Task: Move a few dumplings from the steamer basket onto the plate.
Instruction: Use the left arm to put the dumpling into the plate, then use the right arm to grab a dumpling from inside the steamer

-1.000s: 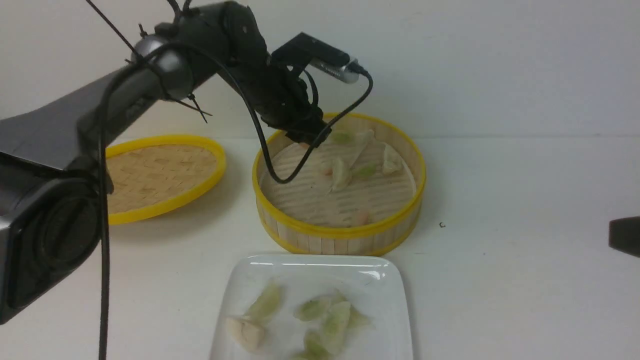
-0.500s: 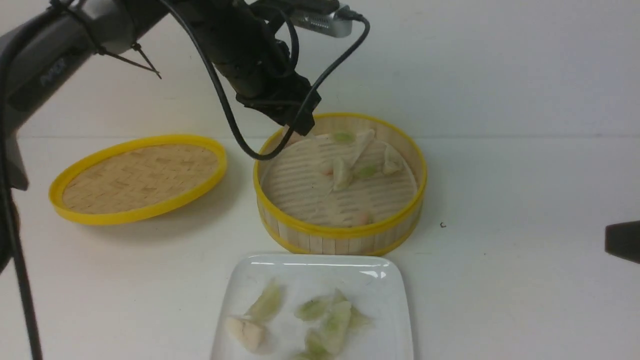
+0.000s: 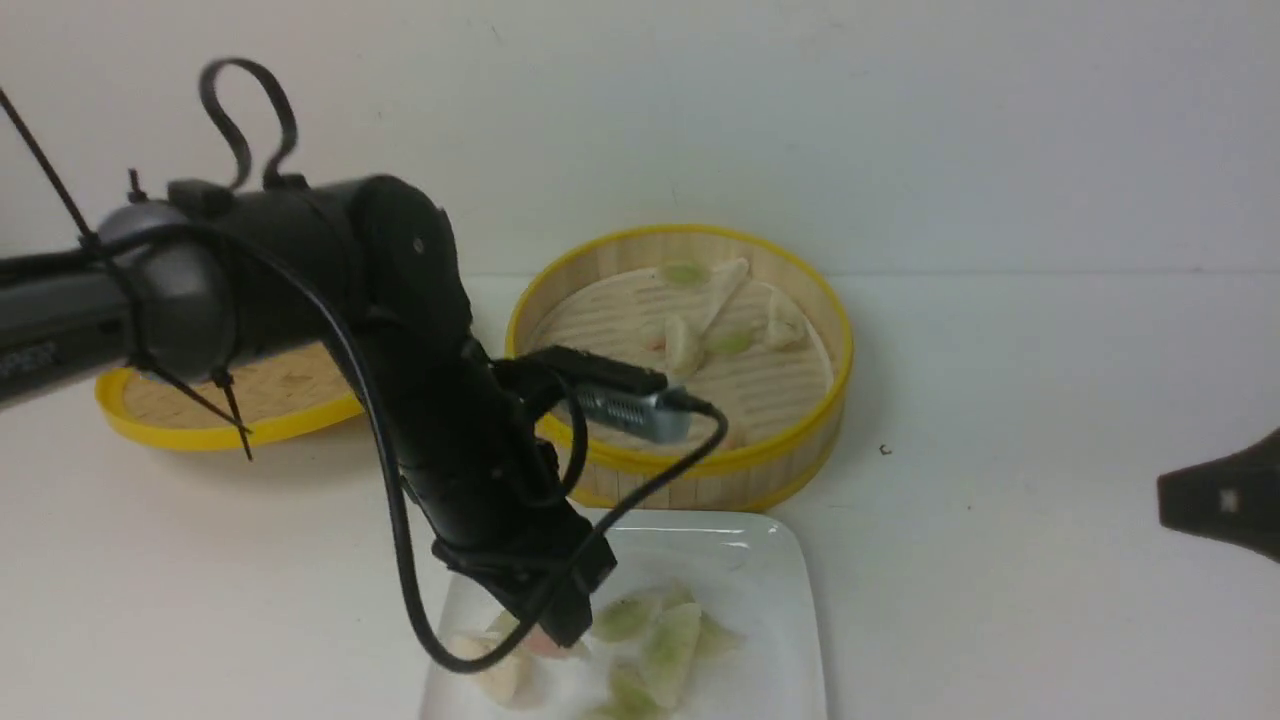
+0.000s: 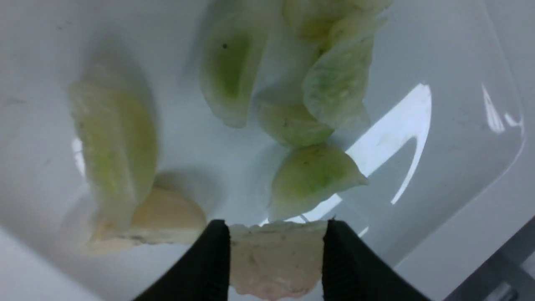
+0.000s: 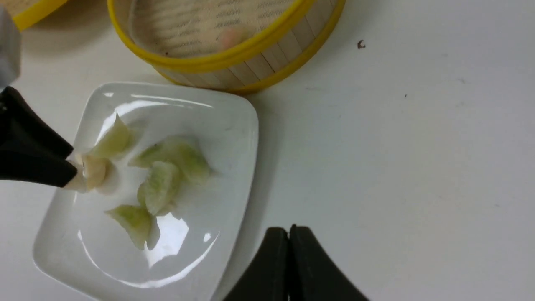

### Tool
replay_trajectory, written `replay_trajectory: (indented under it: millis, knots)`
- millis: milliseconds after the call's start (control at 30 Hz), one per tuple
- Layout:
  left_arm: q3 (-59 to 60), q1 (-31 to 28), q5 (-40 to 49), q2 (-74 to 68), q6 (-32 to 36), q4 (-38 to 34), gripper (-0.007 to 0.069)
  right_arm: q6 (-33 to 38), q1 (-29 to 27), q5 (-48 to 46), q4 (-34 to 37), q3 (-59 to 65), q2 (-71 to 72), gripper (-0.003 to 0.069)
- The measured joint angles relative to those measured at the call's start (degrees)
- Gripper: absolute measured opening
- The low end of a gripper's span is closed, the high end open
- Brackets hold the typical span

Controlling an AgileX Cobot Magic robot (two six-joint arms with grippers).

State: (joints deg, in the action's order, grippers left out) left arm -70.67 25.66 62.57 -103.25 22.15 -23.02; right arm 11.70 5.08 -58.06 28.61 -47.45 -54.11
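Plate [image 3: 780, 600]: near edge cut off in front view; left corner behind left arm [image 3: 440, 400].
Lid [image 3: 170, 425]: right part behind that arm.
Right tool [image 3: 1220, 500]: only dark tip in frame.
Pinkish dumpling [image 4: 276, 259]: base cut off in left wrist view.

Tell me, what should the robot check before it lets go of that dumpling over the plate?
1. Held dumpling pinched between the left gripper's fingers: ok.
2. Plate, not bare table, lies under that gripper: ok.
3. Free landing spot: cannot tell; other dumplings lie close beside the held one.
4. Low enough for a gentle drop: ok.
5. Right gripper shut and off to the plate's side: ok.
6. Basket holds more to fetch: ok.
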Motion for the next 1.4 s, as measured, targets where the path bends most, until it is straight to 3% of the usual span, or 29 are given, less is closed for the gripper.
replay_trajectory:
  millis: [133, 300, 400, 500, 600, 667, 733, 1100, 1233, 1400]
  knots:
    - [0.7, 1.3, -1.9, -0.6, 0.3, 0.2, 0.0279, 2.8, 0.1, -3.2, 0.9, -3.7, -4.3, -0.0015]
    - [0.7, 1.4, -2.7, -0.7, -2.4, 0.5, 0.0493, 4.4, 3.8, -7.4, -0.6, -15.3, -13.6, -0.0013]
    - [0.0, 1.0, -1.2, -0.5, -5.1, 2.1, 0.0526, 2.9, 9.2, -7.9, -4.0, -23.9, -21.4, -0.0011]
    - [-0.1, 0.5, -0.4, 0.8, -7.2, 3.8, 0.0453, 0.8, 11.9, -8.0, -5.4, -29.3, -28.0, -0.0009]
    - [-0.1, -1.0, 1.3, 6.9, -9.3, 6.3, 0.0178, -1.1, 14.3, -9.0, -7.3, -39.8, -39.0, 0.0008]
    - [-0.1, -1.5, 1.7, 11.0, -9.5, 6.5, 0.0073, -1.5, 15.0, -9.7, -8.6, -45.0, -43.6, 0.0027]
    - [0.2, -1.8, 1.8, 15.6, -9.9, 6.7, 0.0018, -1.7, 15.9, -10.8, -9.8, -50.0, -49.1, 0.0064]
    - [10.7, -1.8, -2.4, 39.6, -12.1, 7.5, -0.0006, -2.1, 20.4, -11.1, -13.3, -71.1, -70.8, 0.0374]
    - [13.3, -1.8, -2.7, 43.9, -13.9, 10.0, -0.0006, -2.1, 21.1, -8.9, -13.4, -76.9, -77.7, 0.0435]
    - [14.9, -1.8, -1.3, 45.9, -16.3, 14.6, -0.0006, -2.1, 21.2, -6.3, -13.8, -82.7, -85.2, 0.0448]
